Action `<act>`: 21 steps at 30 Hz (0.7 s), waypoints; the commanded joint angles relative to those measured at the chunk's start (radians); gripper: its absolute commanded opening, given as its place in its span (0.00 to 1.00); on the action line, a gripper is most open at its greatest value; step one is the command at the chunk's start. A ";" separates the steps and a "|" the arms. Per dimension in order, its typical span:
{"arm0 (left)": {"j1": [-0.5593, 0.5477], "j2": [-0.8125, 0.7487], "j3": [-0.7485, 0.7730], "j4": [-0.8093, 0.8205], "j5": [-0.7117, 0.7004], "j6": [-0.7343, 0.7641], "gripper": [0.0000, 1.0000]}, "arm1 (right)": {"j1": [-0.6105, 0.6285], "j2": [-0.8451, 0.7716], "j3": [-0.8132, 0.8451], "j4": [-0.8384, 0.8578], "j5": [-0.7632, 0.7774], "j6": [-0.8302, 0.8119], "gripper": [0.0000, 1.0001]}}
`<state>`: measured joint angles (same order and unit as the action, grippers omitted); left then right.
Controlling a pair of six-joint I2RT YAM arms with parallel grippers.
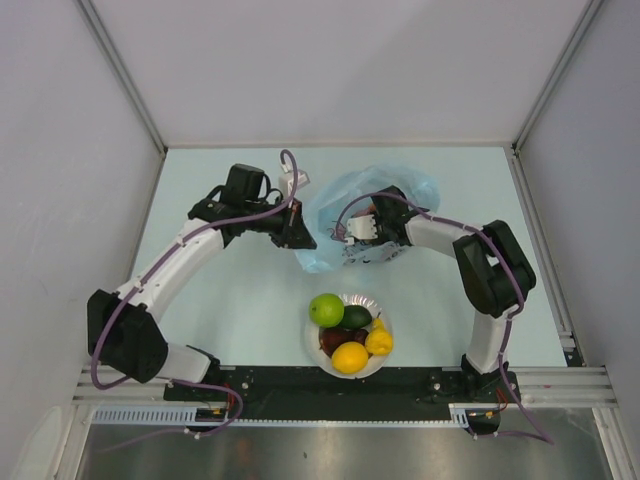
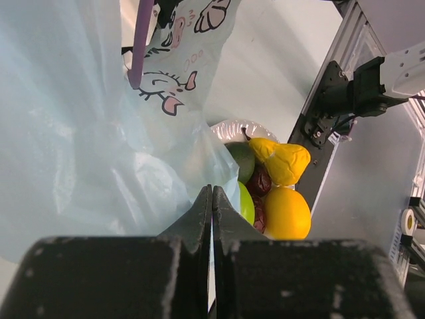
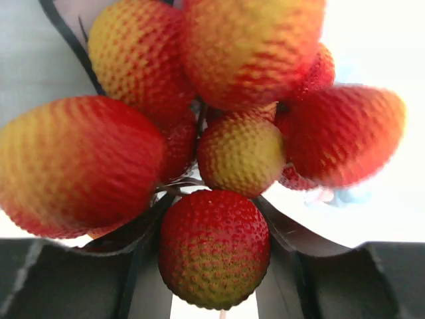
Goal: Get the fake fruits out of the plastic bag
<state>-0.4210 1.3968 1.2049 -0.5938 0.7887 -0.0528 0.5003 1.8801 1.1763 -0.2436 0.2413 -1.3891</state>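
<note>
Clearly the left gripper [image 2: 211,199] pinches the bag [image 2: 80,146] edge, jaws closed; the right gripper [image 3: 212,256] seems to clamp the bunch of red fruits [image 3: 219,133] between its jaws.

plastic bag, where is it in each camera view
top external: plastic bag upper centre.
left wrist: plastic bag fills the left half, above the left claw.
right wrist: plastic bag only a pale blue blur behind the red bunch.
shared landmark: white bowl, top and left wrist only.

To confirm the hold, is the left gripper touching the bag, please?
Touching. The left wrist view shows the left gripper shut on an edge of the bag.
</note>
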 commanded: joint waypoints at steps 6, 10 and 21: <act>-0.007 0.051 0.107 0.028 0.001 0.011 0.00 | 0.050 -0.203 0.100 -0.020 -0.264 0.148 0.11; -0.006 0.067 0.125 0.031 -0.003 0.013 0.00 | 0.070 -0.281 0.123 -0.045 -0.352 0.315 0.00; -0.005 0.053 0.128 0.038 -0.022 0.010 0.00 | 0.061 -0.404 0.137 -0.138 -0.434 0.676 0.00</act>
<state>-0.4213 1.4616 1.2922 -0.5842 0.7773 -0.0521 0.5678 1.5272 1.2816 -0.3271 -0.1436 -0.8906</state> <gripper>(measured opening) 0.004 0.464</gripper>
